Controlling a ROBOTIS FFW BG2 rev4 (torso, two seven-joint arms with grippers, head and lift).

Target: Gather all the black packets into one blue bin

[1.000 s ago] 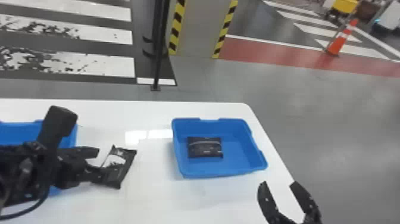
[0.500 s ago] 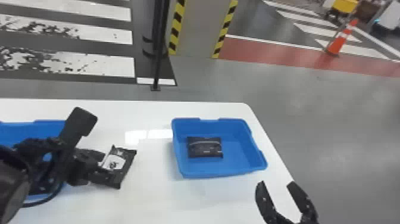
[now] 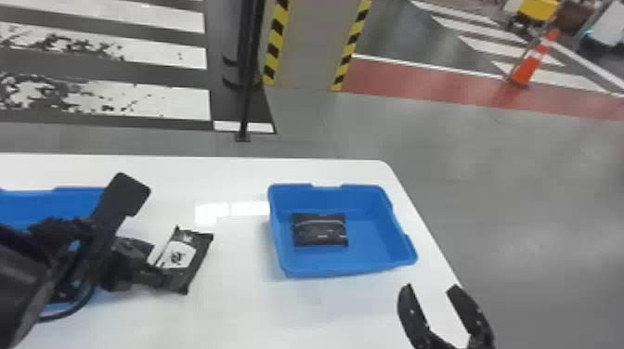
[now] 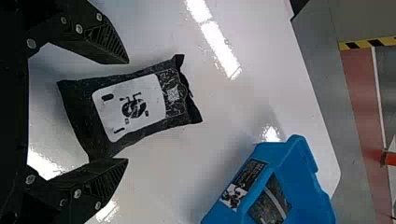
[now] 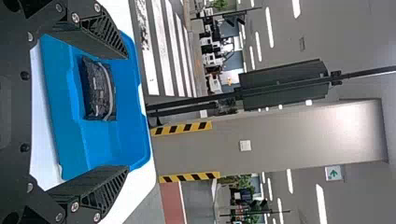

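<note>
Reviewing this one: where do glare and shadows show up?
Head view: bright reflections on the white table between the bins; left wrist view: glare streaks on the tabletop near the black packet, soft shadow beside the blue bin; right wrist view: bright ceiling lights, a pale sheen on the pillar.

My flat fingers are black. I see a black, pillow-shaped packet with a white label, a rectangular blue plastic bin, and a smooth white tabletop.
</note>
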